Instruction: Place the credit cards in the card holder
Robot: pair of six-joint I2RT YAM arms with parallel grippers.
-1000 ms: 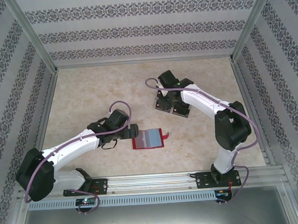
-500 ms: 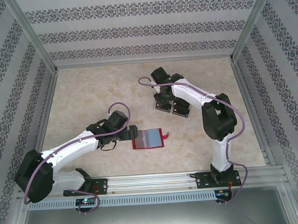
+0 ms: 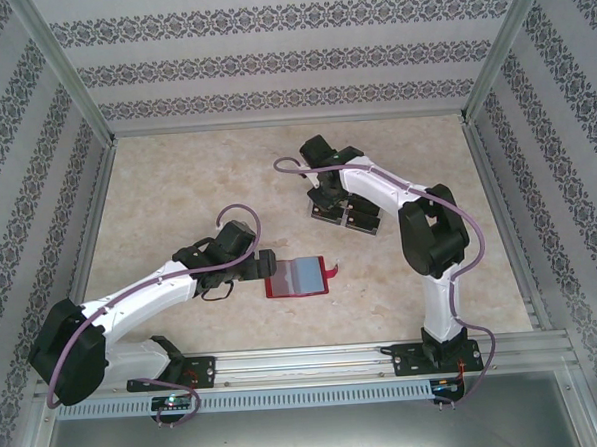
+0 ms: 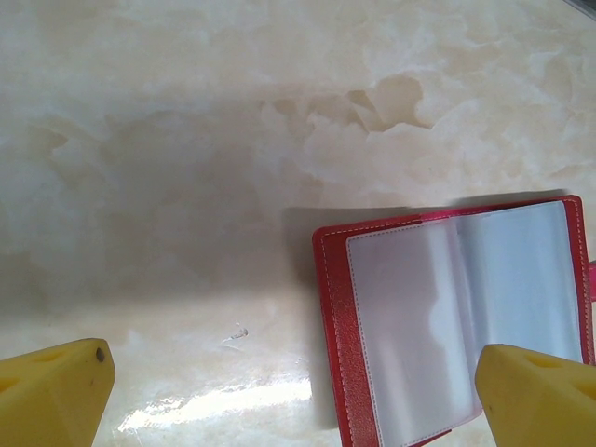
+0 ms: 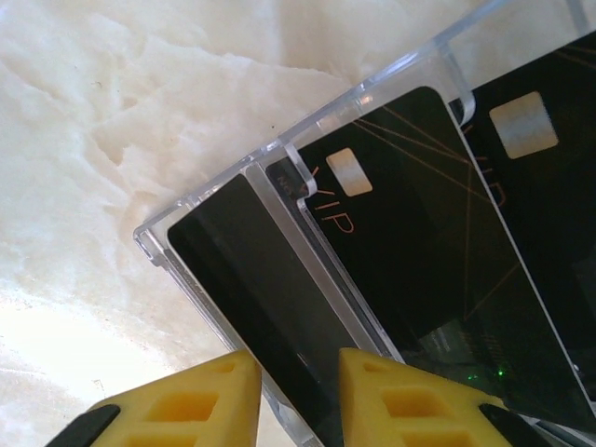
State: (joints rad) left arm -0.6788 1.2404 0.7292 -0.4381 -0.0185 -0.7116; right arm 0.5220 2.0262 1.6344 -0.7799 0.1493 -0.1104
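Note:
The card holder (image 3: 297, 277) is a dark-red wallet lying open on the table, its pale clear pockets (image 4: 466, 307) facing up. My left gripper (image 3: 263, 263) sits at its left edge, open wide (image 4: 296, 386), and one yellow fingertip (image 4: 535, 396) overlaps the holder's near corner. Black credit cards (image 5: 410, 223) stand in a clear plastic tray (image 5: 307, 121). My right gripper (image 5: 298, 396) hangs over the tray (image 3: 346, 219). Its jaws are narrow, straddling the outermost card (image 5: 251, 279) and the tray's wall, with a gap still showing.
The marble-patterned table lies bare to the left of the holder (image 4: 186, 186) and beyond the tray (image 5: 112, 112). Aluminium frame posts and patterned walls (image 3: 290, 59) enclose the table on three sides.
The right arm has folded in and its gripper shifted slightly left over the tray, jaws narrowing. The left arm and the card holder have not moved.

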